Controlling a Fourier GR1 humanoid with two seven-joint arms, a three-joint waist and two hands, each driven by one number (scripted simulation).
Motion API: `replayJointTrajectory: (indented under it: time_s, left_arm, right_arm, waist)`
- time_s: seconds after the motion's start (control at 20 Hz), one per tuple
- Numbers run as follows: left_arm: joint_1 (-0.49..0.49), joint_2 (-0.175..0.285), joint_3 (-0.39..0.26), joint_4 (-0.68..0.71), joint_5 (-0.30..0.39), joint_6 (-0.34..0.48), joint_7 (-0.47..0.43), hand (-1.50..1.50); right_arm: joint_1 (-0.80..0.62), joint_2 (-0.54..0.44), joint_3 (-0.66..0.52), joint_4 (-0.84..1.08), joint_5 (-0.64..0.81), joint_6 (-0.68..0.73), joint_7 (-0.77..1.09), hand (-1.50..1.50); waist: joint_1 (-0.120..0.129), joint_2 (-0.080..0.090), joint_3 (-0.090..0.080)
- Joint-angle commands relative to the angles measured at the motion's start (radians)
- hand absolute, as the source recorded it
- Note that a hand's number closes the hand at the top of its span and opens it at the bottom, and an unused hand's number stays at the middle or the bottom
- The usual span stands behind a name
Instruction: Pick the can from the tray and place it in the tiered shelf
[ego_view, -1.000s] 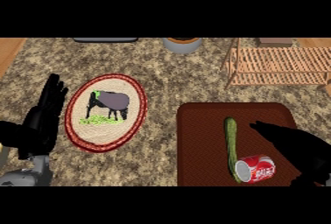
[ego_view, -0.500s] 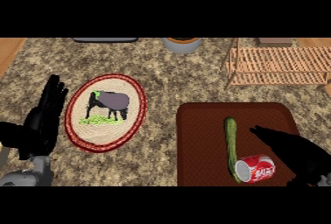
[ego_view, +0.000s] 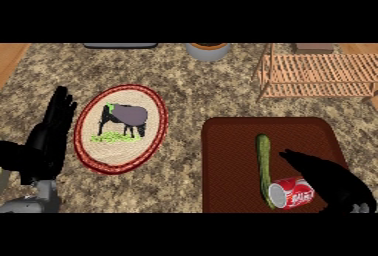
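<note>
Right hand (ego_view: 334, 181), possibly touching can (ego_view: 292, 194), over tray (ego_view: 230, 150).

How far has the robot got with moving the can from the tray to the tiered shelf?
Done: nothing; the can lies on the tray beside a cucumber. In hand: the open right hand hovers by it, not gripping. Left: grasp, lift, place in the tiered shelf.

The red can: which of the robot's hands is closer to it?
Right. The right hand sits just beside the can, over the tray; the left hand rests open far off, left of the plate.
</note>
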Motion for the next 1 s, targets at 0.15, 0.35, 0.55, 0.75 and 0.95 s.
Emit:
replayJointTrajectory:
  time_s: [0.15,0.35,0.55,0.75,0.95]
  left_arm:
    - [-0.015,0.006,0.071,0.064,0.038,-0.067,-0.043,0.0]
    - [-0.019,-0.012,0.025,-0.007,-0.028,-0.024,0.014,0.0]
    - [-0.02,-0.019,0.055,0.01,0.021,-0.064,0.006,0.0]
    - [-0.01,-0.049,0.022,0.0,-0.044,-0.025,-0.002,0.0]
    - [-0.032,-0.05,0.021,0.001,-0.048,-0.016,0.017,0.0]
  right_arm:
    - [0.062,0.036,-0.021,0.031,0.074,0.066,-0.048,1.5]
    - [0.019,0.059,0.071,0.135,0.234,-0.021,-0.201,1.5]
    - [-0.026,0.055,0.056,0.157,0.303,-0.039,-0.278,1.5]
    - [0.041,0.093,0.022,0.125,0.357,-0.155,-0.296,1.5]
    - [-0.015,0.15,-0.082,0.261,0.391,-0.311,-0.267,1.5]
  waist:
    - [-0.001,0.0,0.0]
    - [0.003,0.001,0.0]
    - [0.003,0.001,0.0]
    - [0.0,0.0,0.0]
    - [0.002,0.002,0.001]
